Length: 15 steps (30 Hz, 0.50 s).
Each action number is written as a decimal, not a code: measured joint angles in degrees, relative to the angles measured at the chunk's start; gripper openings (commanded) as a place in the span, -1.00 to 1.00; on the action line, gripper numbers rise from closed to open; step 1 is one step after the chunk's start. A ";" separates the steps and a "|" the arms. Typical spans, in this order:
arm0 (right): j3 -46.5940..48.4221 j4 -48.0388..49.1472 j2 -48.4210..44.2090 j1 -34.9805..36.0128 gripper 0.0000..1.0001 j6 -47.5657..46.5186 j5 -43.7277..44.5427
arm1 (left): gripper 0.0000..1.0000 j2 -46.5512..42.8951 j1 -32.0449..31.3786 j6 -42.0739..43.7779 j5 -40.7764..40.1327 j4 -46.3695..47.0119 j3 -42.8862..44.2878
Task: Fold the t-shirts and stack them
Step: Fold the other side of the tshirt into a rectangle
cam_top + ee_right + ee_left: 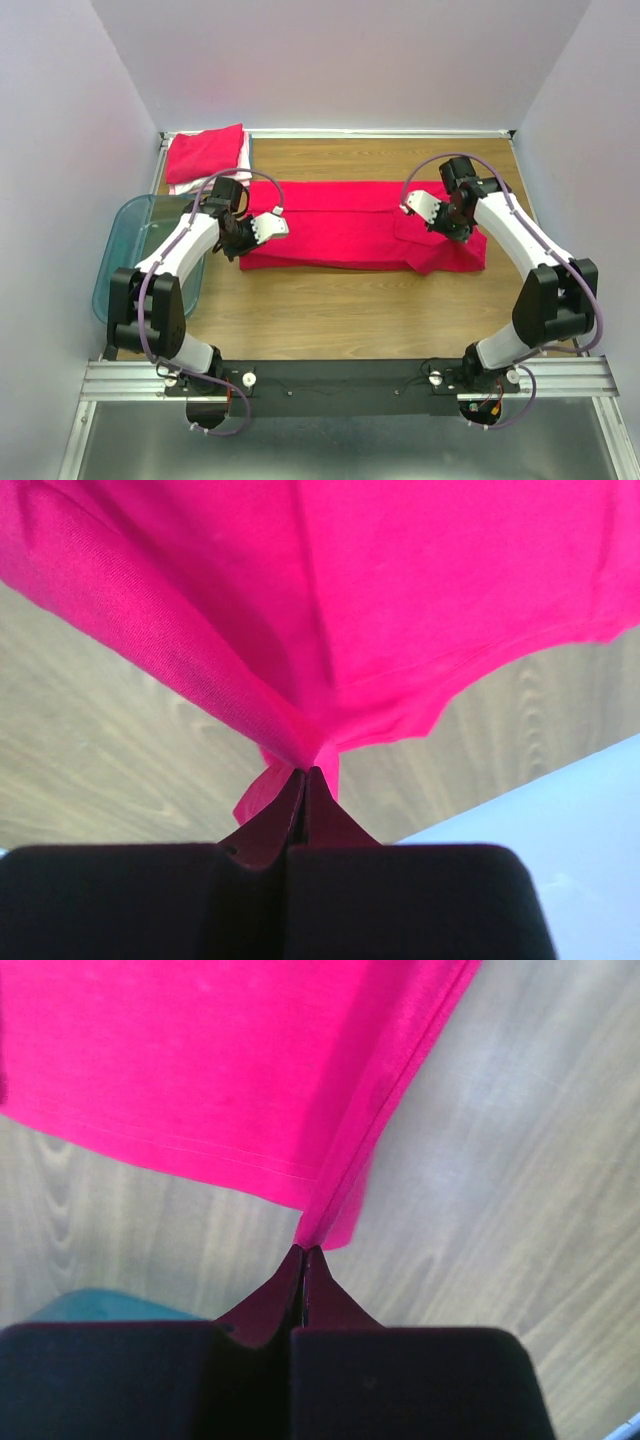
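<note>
Right of the bin (125,250), the left gripper (303,1252) and right gripper (305,772) each clamp one end of a half-folded shirt (340,225); behind the bin lies a finished stack (205,153), so folding remains.

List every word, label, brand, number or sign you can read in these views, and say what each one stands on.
None: no readable text in any view.
Red-pink t-shirt spread on the table: plain cloth, no print or tag showing.
Folded shirts at the far left corner: no marking visible.
Teal bin: no label visible.
Both wrist views show only plain cloth and wood grain.
</note>
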 measured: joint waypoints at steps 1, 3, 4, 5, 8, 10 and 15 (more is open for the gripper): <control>0.72 0.17 0.76 0.00 -0.99 -0.37 0.11 | -1.00 0.74 0.24 0.00 0.00 0.31 0.79; 2.56 0.35 2.47 0.00 -0.99 -1.11 0.42 | -1.00 2.05 0.61 0.00 0.02 0.63 2.27; 3.43 0.46 3.21 0.00 -0.99 -1.40 0.59 | -1.00 2.73 0.85 0.00 0.02 0.96 3.02; 4.20 0.68 3.96 0.00 -0.99 -1.79 0.74 | -1.00 3.13 0.96 0.00 0.02 1.09 3.54; 6.19 0.92 5.88 0.00 -0.99 -2.64 1.22 | -1.00 4.63 1.40 0.02 0.15 1.44 5.20; 7.56 1.01 7.28 0.02 -0.99 -3.23 1.51 | -1.00 5.68 1.68 0.04 0.26 1.88 5.92; 10.93 1.25 10.54 0.04 -0.99 -4.15 1.75 | -1.00 7.65 2.47 0.26 0.35 2.54 6.54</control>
